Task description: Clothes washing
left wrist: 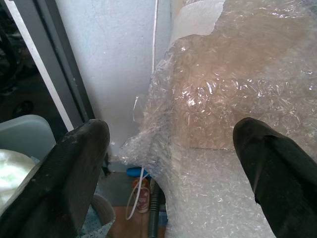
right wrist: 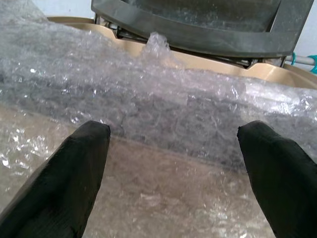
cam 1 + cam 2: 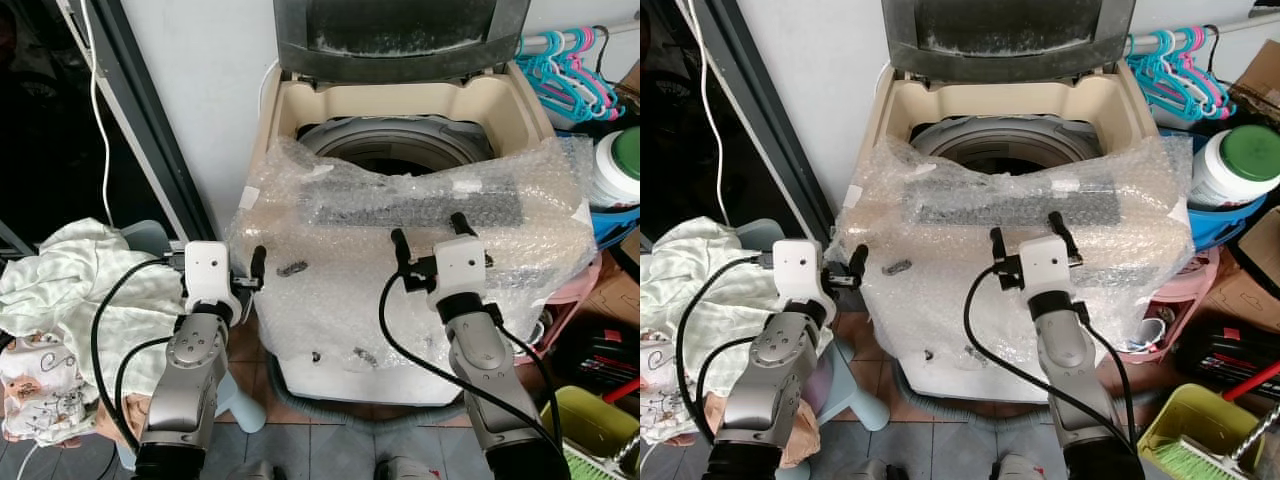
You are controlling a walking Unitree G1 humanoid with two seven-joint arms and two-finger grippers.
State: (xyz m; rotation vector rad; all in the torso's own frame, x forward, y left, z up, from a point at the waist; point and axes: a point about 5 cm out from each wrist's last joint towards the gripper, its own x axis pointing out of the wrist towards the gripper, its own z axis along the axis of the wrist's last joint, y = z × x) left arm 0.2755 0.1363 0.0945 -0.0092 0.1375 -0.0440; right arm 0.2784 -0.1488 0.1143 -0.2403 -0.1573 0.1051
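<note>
We hold our right gripper (image 3: 431, 239) spread wide before the washing machine (image 3: 400, 120); our left gripper (image 1: 168, 148), likewise spread, hangs beside its corner, clothes (image 3: 70, 290) farther left.

The washing machine (image 3: 500, 115) is cased in smooth beige plastic and draped with glossy, crinkled bubble wrap (image 3: 400, 270). Soft, rumpled cloth (image 3: 70, 290) is heaped beside silver metal arms.

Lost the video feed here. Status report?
Left gripper and right gripper open, empty, at the washer's front. Lid up. Clothes piled left. Bubble wrap drapes the front.
</note>
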